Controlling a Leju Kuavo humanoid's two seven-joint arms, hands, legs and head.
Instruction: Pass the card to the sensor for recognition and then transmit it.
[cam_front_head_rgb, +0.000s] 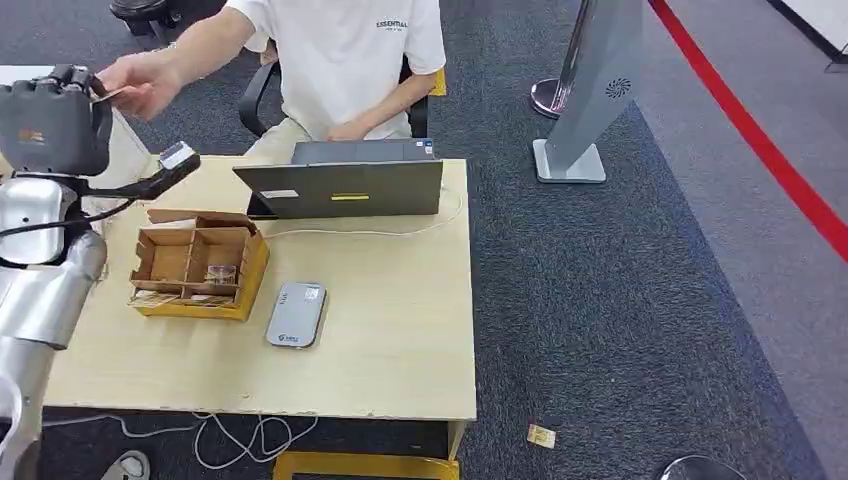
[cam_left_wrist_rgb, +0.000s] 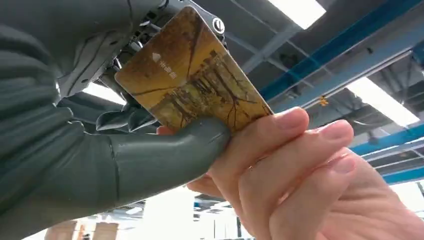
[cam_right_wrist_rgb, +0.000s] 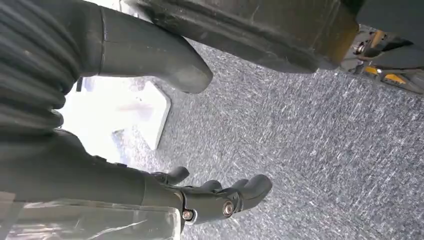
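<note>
While the right hand (cam_right_wrist_rgb: 200, 200) hangs over grey carpet (cam_right_wrist_rgb: 310, 150) with fingers loosely apart, holding nothing, the reader (cam_front_head_rgb: 296, 314) lies on the table (cam_front_head_rgb: 400, 330) just beside the box (cam_front_head_rgb: 195, 265). Beyond them stands the laptop (cam_front_head_rgb: 345, 186). Farther off, the raised left hand (cam_left_wrist_rgb: 100, 150) pinches the card (cam_left_wrist_rgb: 195, 80), which a person's hand (cam_left_wrist_rgb: 300, 175) also grips.

The left arm (cam_front_head_rgb: 40, 270) is a smooth silver tube, with a dark grey block above it at 10 o'clock bearing what may be a small orange mark and trailing black cables. Both hands, left hand (cam_left_wrist_rgb: 100, 165) and right hand (cam_right_wrist_rgb: 150, 190), have grey ribbed covers, thick grey thumbs and darker fingers with round silver screws.
</note>
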